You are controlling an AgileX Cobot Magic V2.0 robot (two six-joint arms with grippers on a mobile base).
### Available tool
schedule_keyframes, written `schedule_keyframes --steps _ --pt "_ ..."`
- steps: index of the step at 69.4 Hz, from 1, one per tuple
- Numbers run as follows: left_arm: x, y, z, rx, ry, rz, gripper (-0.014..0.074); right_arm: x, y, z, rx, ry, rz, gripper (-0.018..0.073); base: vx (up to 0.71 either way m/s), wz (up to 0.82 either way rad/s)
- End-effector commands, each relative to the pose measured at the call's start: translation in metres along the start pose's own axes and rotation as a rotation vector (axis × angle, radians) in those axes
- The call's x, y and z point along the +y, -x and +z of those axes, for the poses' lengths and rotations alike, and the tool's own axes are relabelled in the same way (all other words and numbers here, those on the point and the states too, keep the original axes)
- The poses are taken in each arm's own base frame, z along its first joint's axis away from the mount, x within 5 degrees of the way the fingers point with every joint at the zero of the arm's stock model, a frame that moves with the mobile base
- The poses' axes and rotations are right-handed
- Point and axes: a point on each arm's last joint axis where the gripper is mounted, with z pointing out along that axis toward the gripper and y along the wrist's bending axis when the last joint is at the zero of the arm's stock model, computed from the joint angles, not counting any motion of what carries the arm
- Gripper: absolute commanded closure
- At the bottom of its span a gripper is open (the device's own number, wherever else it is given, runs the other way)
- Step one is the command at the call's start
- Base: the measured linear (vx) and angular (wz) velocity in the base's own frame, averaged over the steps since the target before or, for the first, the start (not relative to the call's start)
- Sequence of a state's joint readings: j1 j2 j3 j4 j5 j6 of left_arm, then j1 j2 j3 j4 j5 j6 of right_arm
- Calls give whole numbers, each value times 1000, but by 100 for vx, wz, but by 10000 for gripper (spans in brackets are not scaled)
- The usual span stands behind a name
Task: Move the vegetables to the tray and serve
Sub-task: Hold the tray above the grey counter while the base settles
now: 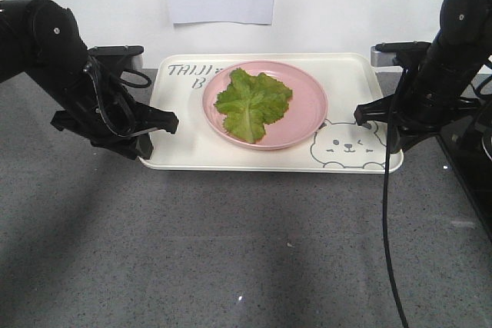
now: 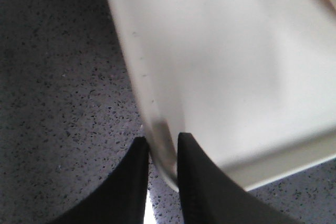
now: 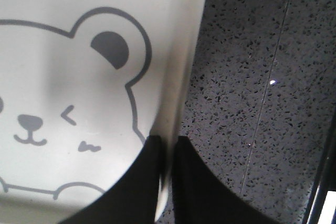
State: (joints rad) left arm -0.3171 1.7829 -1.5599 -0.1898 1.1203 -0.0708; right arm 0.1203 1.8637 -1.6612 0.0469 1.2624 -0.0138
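Serving step: left gripper [image 2: 161,153] and right gripper [image 3: 167,153] each pinch the tray [image 1: 184,151] rim (lettuce [image 1: 252,103] already plated), holding it up off the table.

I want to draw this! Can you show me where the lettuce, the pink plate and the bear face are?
lettuce [image 1: 252,103]: front view, middle of the green leaf.
pink plate [image 1: 304,105]: front view, bare pink part right of the leaf.
bear face [image 3: 52,114]: right wrist view, the bear's cheek on the tray.
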Motion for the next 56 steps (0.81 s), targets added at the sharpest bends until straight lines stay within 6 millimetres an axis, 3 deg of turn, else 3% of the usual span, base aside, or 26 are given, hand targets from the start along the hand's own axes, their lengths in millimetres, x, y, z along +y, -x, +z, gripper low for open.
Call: schedule_keyframes --steps 1,56 --pt "-25 5 -31 -143 -141 5 604 16 -1 -30 -92 93 -35 568 0 0" --pt "-25 5 -31 -143 -141 5 604 16 -1 -30 -91 93 -35 568 0 0"
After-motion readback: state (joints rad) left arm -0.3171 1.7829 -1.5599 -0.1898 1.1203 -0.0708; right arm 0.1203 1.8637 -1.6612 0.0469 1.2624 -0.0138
